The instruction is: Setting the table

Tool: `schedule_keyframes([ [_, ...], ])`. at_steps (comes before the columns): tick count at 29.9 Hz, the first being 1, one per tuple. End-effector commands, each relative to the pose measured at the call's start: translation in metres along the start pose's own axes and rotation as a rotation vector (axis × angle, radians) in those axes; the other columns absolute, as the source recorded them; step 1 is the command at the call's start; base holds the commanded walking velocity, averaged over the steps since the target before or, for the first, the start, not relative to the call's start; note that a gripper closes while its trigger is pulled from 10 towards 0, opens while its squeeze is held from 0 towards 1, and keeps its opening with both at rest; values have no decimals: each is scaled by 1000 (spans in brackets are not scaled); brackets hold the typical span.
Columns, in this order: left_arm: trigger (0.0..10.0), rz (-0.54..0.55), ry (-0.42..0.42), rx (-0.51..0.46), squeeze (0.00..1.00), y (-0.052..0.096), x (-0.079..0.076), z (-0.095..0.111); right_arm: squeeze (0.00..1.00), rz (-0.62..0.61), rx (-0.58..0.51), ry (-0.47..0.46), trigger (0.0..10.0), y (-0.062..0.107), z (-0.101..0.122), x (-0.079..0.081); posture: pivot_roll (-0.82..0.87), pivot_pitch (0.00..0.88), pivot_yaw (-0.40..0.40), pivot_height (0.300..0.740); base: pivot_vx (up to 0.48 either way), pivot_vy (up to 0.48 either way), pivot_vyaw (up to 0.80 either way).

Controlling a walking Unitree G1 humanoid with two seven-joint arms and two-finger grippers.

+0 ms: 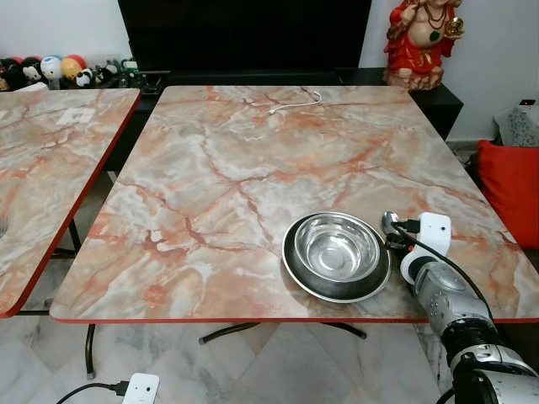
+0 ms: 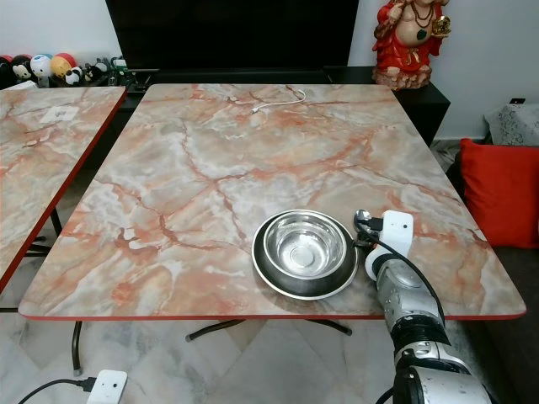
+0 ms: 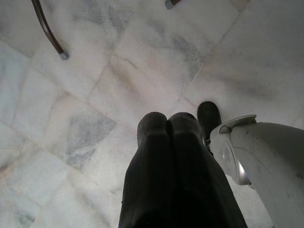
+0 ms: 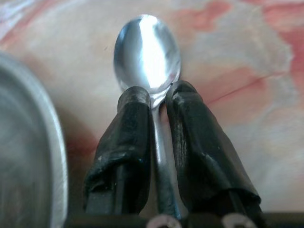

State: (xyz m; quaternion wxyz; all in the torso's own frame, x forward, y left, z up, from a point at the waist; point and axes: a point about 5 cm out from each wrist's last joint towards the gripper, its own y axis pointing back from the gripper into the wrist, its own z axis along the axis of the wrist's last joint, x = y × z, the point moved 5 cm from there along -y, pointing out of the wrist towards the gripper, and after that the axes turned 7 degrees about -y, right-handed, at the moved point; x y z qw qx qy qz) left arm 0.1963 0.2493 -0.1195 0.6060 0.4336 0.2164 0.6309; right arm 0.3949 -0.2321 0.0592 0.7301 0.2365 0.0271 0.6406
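Right gripper jaws pinch a shiny silver metal spoon just beside the round steel bowl on its dark plate, over the pink marble counter. Dropped crooked, the spoon could clink the plate. Left gripper hangs with jaws pressed together.

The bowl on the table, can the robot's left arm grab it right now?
Probably not yet. The left pincer hangs low, shut, over the floor tiles, below the table. The bowl sits near the right pincer, which holds a spoon.
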Motion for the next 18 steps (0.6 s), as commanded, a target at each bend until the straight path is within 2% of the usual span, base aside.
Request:
schedule_keyframes([
  [1, 10000, 10, 3, 20, 0, 1, 4, -6, 0, -4, -20, -14, 10000, -1, 8, -1, 28, 34, 8, 740, 0, 0, 0],
  [11, 10000, 9, 2, 20, 0, 1, 4, -5, 0, 29, -87, -65, 10000, -1, 20, 5, 27, 32, 8, 740, 0, 0, 0],
  [13, 10000, 10, 3, 19, 0, 1, 4, -5, 0, 61, -147, -84, 10000, 1, 31, 10, 26, 32, 9, 740, 0, 0, 0],
  [14, 10000, 10, 4, 19, 0, 1, 4, -5, 0, 100, -226, -89, 10000, 4, 44, 17, 26, 32, 7, 740, 0, 0, 0],
  [15, 10000, 10, 4, 19, 0, 1, 4, -5, 0, 117, -260, -82, 10000, 6, 50, 20, 28, 32, 6, 740, 0, 0, 0],
  [18, 10000, 11, 7, 18, 0, 1, 4, -5, 0, 135, -321, -62, 10000, 10, 59, 23, 28, 32, 6, 740, 0, 0, 0],
])
